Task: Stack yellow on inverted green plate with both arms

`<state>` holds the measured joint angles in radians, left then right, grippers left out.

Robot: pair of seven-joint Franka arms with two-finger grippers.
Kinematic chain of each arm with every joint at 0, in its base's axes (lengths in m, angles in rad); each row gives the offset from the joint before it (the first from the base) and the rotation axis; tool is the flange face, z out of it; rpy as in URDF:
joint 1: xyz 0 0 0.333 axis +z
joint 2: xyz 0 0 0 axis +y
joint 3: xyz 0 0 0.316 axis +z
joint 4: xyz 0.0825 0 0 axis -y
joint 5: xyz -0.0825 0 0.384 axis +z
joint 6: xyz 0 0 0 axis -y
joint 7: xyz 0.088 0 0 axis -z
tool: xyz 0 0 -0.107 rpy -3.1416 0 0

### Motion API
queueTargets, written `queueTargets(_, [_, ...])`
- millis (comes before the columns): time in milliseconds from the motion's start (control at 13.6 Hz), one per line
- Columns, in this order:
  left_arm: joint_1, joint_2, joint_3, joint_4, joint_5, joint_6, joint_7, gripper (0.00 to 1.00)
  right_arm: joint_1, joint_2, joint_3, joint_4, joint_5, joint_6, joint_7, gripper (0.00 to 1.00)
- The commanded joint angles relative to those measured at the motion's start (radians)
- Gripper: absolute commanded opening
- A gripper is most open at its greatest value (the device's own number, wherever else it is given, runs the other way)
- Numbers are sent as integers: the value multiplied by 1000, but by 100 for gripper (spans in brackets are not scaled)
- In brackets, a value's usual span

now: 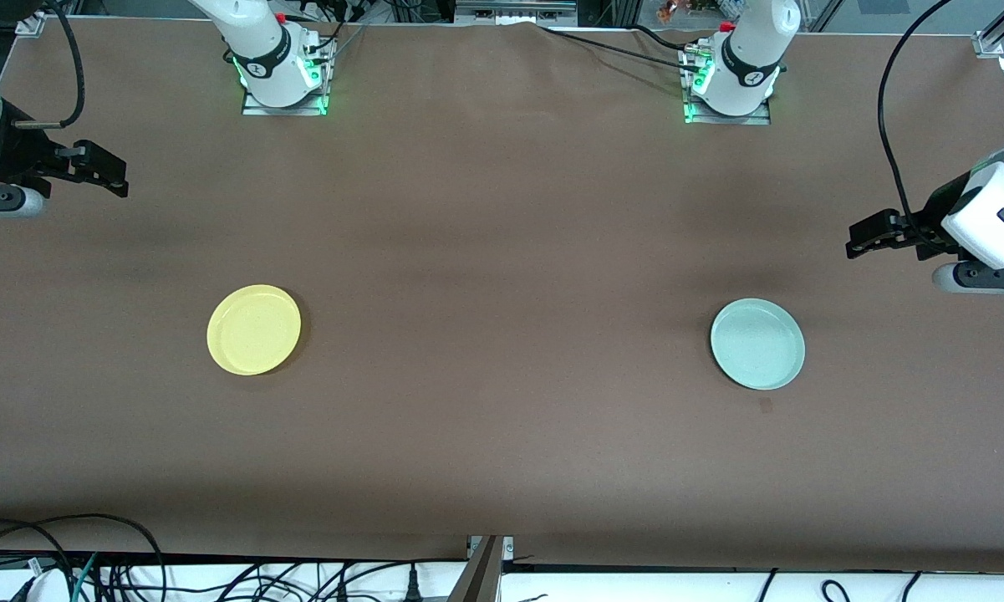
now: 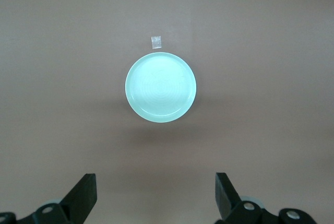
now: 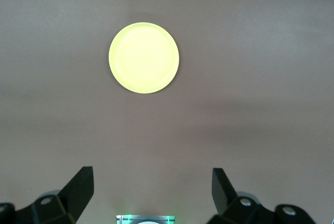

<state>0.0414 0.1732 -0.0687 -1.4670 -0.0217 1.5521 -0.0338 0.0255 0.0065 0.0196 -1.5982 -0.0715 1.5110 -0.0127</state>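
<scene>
Green plate (image 1: pixel 757 344): flat on the brown table (image 1: pixel 502 276), toward the left arm's end. It sits a bit nearer the front camera than the yellow plate. Nothing touches it. The left wrist view (image 2: pixel 160 87) shows faint rings on it.
Tape bit (image 1: pixel 766 405): a tiny square on the table, just beside the green plate, nearer the front camera.
Yellow plate (image 1: pixel 254 329): flat on the table, toward the right arm's end, rim up. It is well apart from the green plate. Nothing touches it. It also shows in the right wrist view (image 3: pixel 144 57).
Left gripper (image 1: pixel 855 242): up in the air over the table edge at its own end. Fingers wide apart, holding nothing.
Right gripper (image 1: pixel 119 178): up in the air over the table edge at its own end. Fingers wide apart, holding nothing.
Arms: both wait, away from the plates.
</scene>
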Motion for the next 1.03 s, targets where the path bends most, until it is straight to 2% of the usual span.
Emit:
queueTargets(0, [9,-3,6,-19,-15,9,-5,100,-4,4,0,18,10,-17,7,100])
queueTargets(295, [61,49,7,-29,-27,29,11,100,-4,4,2,18,10,-17,7,100])
queueTargets(664, [115,126,7,-55,-35,121,15,100,-4,4,0,17,10,-17,7,100])
queueTargets(811, [136,163,9,-55,-107,129,38,100,-4,4,0,17,10,-17,7,100])
queueTargets(959, [167,193,9,-84,-139,193,102,100,-6,4,0,17,10,-18,5,100])
